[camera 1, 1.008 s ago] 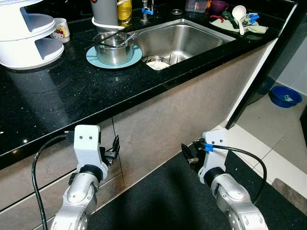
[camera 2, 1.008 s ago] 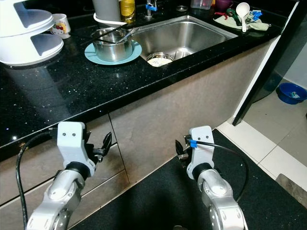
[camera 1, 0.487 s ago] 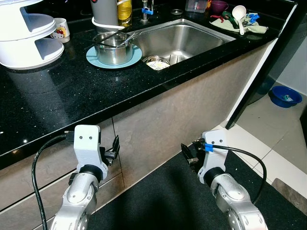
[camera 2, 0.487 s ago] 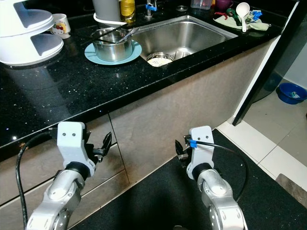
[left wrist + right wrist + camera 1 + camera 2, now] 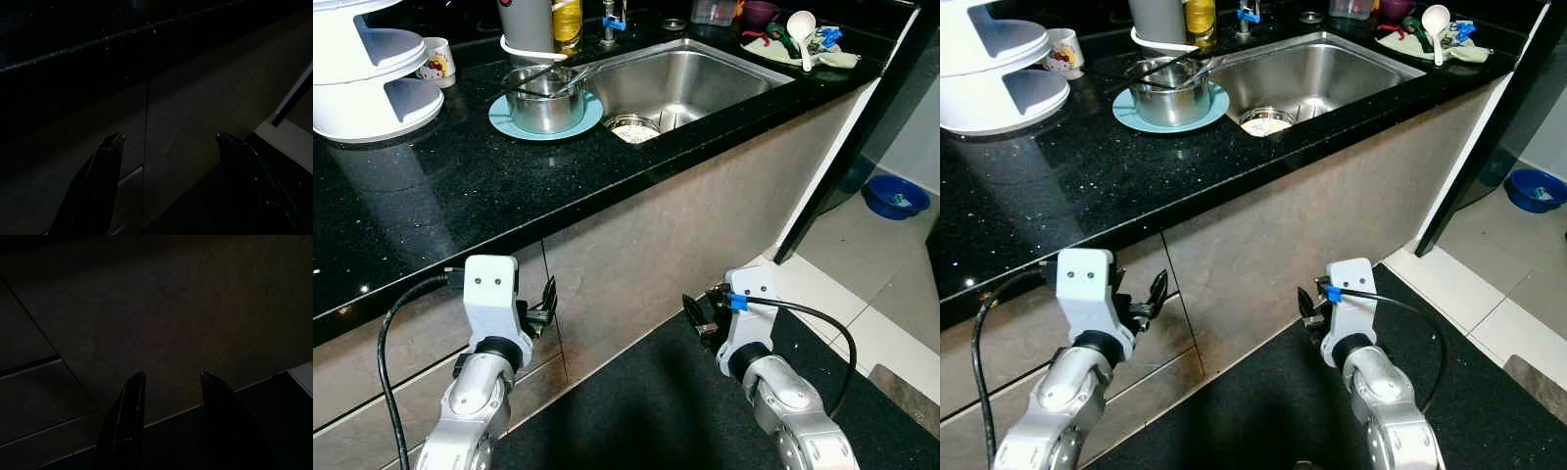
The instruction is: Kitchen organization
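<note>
A steel pot (image 5: 545,98) with utensils in it stands on a light blue mat (image 5: 507,122) on the black countertop (image 5: 421,196), left of the steel sink (image 5: 680,83). A small bowl (image 5: 631,128) sits in the sink's near corner. Both arms hang low in front of the cabinet fronts, below the counter edge. My left gripper (image 5: 168,139) is open with nothing between its fingers, facing the cabinet doors. My right gripper (image 5: 171,377) is open too, empty, pointing at the cabinet panel.
A white tiered rack (image 5: 367,69) and a printed mug (image 5: 436,59) stand at the counter's back left. A white ladle (image 5: 800,29) and utensils lie on a cloth at the far right. A blue basin (image 5: 896,196) sits on the tiled floor. A dark mat (image 5: 646,401) lies underfoot.
</note>
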Robot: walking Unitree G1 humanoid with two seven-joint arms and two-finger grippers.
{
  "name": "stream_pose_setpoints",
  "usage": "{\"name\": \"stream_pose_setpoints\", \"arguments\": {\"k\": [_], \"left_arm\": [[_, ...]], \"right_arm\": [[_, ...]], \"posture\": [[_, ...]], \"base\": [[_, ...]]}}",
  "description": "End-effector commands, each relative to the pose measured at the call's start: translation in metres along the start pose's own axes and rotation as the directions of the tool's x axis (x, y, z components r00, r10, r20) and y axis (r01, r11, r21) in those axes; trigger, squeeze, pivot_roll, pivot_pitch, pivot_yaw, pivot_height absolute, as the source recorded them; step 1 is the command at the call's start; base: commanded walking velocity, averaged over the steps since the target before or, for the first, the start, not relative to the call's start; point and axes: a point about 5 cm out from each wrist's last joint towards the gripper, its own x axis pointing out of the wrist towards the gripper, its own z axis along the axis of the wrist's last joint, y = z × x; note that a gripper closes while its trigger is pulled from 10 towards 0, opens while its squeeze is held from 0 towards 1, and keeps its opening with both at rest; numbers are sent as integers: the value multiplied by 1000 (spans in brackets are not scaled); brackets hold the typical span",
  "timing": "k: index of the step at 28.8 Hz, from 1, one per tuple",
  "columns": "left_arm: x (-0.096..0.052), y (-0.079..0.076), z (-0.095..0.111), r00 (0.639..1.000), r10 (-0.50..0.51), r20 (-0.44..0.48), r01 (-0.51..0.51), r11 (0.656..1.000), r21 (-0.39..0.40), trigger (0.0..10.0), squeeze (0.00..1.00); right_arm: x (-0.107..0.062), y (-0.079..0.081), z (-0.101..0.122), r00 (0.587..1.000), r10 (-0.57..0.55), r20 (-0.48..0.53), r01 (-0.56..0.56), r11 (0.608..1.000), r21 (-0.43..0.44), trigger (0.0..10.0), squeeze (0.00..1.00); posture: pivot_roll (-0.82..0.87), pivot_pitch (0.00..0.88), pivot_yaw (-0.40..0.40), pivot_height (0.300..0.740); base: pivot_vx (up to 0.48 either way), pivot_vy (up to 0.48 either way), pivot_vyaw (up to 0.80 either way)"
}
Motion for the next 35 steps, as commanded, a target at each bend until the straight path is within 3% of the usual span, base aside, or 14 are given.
{"name": "stream_pose_setpoints", "arguments": {"k": [1, 9, 26, 35], "left_arm": [[0, 1, -4, 1000, 4, -18, -4, 1000, 7, 10000, 0], [-1, 3, -8, 1000, 7, -23, -7, 1000, 11, 10000, 0], [-2, 3, -7, 1000, 23, -14, -23, 1000, 9, 10000, 0], [9, 8, 7, 998, 50, 42, -51, 999, 19, 10000, 0]], "right_arm": [[1, 0, -1, 1000, -3, 1, 3, 1000, 1, 10000, 0], [0, 2, -4, 1000, -2, -2, 2, 1000, 1, 10000, 0], [-1, 1, -5, 1000, -4, -3, 4, 1000, 0, 10000, 0], [0, -3, 0, 999, -25, 19, 25, 999, 40, 10000, 0]], "posture": [[-22, 44, -8, 740], [-29, 3, -8, 740], [-26, 0, -14, 740], [-26, 29, -9, 740]], "base": [[0, 0, 0], [0, 0, 0], [0, 0, 0], [0, 0, 0]]}}
